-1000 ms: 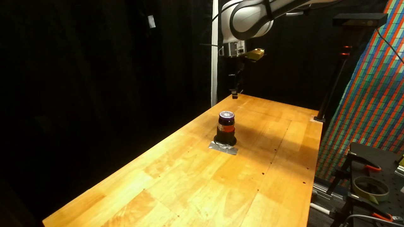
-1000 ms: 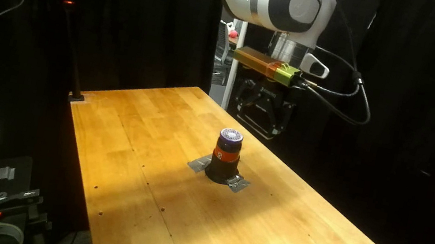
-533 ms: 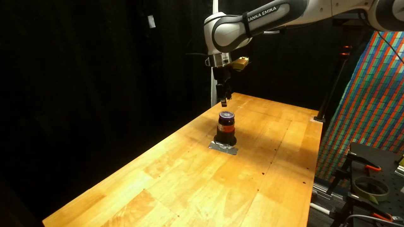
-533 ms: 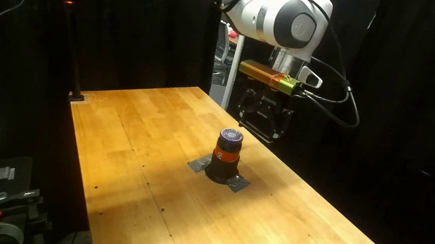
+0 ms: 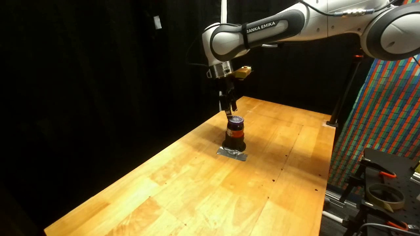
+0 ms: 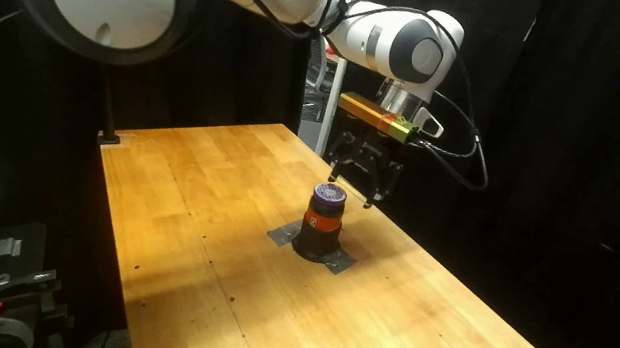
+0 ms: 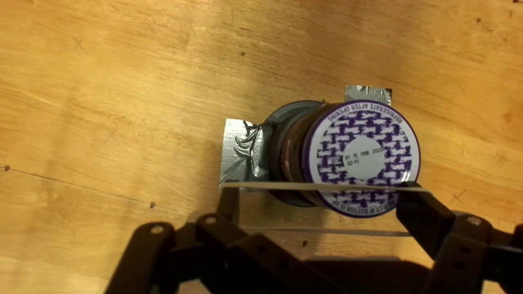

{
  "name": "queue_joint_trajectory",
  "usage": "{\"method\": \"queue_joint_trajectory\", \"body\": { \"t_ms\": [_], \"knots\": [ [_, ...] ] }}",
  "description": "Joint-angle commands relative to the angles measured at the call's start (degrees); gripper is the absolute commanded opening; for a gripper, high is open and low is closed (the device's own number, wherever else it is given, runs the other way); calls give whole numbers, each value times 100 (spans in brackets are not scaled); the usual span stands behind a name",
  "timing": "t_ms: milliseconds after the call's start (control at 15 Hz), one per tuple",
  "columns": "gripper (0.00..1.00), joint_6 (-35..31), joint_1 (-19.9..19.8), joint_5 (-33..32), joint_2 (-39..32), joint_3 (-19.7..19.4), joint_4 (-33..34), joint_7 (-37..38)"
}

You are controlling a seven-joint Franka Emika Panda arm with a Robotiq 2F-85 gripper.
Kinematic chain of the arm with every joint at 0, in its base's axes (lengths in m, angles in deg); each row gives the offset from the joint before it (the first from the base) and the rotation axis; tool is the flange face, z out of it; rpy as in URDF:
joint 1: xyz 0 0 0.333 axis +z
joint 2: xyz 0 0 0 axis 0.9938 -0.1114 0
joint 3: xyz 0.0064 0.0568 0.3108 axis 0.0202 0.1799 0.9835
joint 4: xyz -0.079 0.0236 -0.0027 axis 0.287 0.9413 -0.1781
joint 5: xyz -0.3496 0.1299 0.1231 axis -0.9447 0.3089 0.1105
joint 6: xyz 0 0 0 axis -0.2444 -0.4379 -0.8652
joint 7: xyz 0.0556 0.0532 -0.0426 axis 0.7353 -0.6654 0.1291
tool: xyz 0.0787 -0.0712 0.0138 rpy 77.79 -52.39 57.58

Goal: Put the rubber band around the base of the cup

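Observation:
The cup is a small dark jar with a purple-and-white lid and an orange-red band. It stands upright in a black base in both exterior views [image 5: 235, 133] [image 6: 322, 222], and its lid faces the camera in the wrist view [image 7: 363, 157]. My gripper [image 7: 320, 192] is open, with a thin tan rubber band [image 7: 278, 186] stretched around its two fingers. The rubber band crosses in front of part of the lid in the wrist view. In an exterior view my gripper [image 6: 351, 192] is just above and behind the lid, off-centre from it. It also shows in an exterior view [image 5: 231, 113].
Grey tape strips [image 6: 339, 262] fix the black base to the wooden table [image 5: 203, 190]. A dark post [image 5: 344, 88] stands at the table's far corner. A black side table with a tape roll [image 5: 385, 196] stands beside the table. Black curtains hang behind.
The arm has come down and moved towards the cup, and the gripper has tilted a little. The rubber band stays on the fingers. The cup has not moved.

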Motion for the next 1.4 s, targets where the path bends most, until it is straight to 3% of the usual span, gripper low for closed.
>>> {"method": "queue_joint_trajectory", "body": {
  "t_ms": [0,467,1333],
  "knots": [
    [100,348,74,49,-503,78,849,-59],
    [100,649,70,50,-618,62,895,-55],
    [100,776,-165,353,-317,94,267,-43]
  ]
}}
